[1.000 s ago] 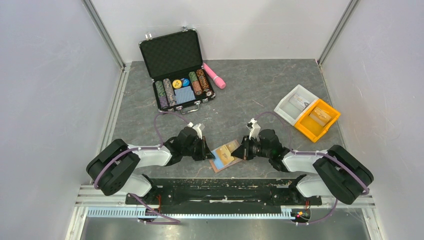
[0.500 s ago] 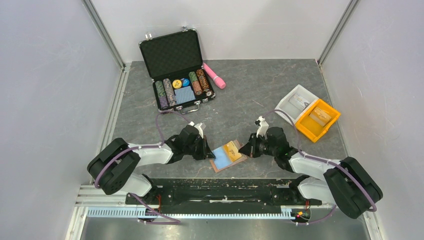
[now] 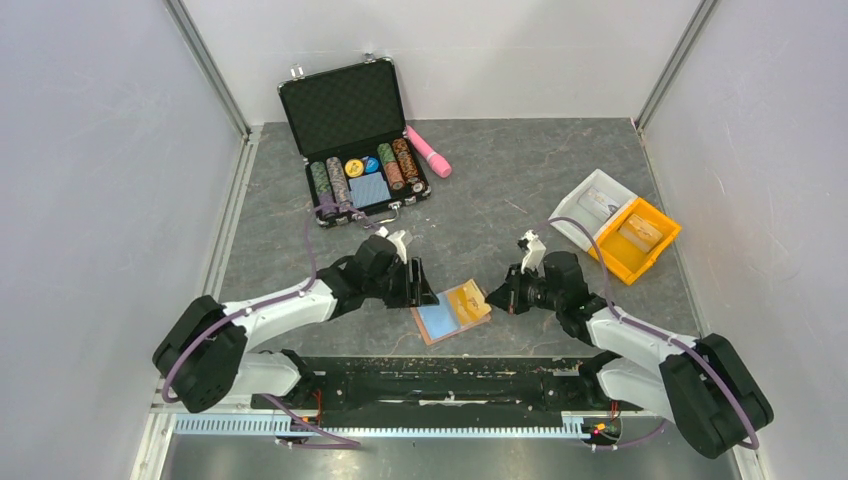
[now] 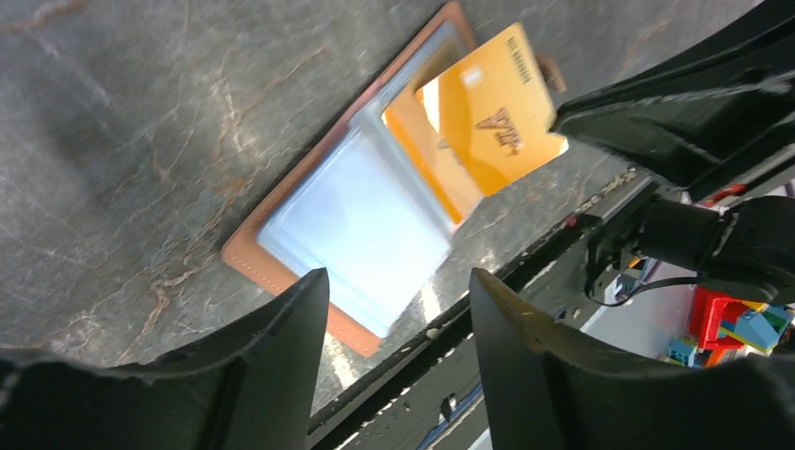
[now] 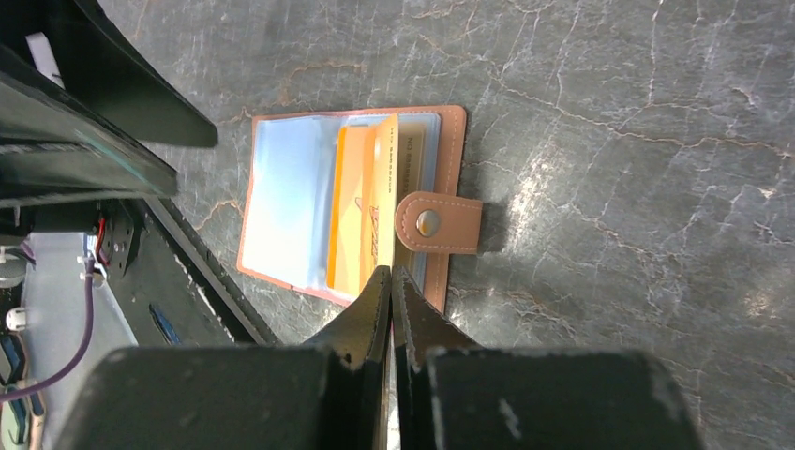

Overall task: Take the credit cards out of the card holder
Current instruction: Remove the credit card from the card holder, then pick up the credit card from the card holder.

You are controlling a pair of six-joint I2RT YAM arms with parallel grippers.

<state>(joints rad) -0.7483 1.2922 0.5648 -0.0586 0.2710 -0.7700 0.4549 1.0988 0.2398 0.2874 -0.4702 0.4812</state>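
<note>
The left gripper (image 4: 398, 281) has let go of the card holder (image 3: 436, 322), and its jaws now stand apart, drawn back off the holder's left side. The holder lies wider open by the table's (image 3: 520, 180) near edge. The right gripper (image 5: 390, 274), pinching the orange card (image 3: 468, 298), has edged rightward

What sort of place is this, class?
Probably a robot lab cell: left arm and right arm bolted at a table's edge, plain white walls around it, odd props like a chip case.
</note>
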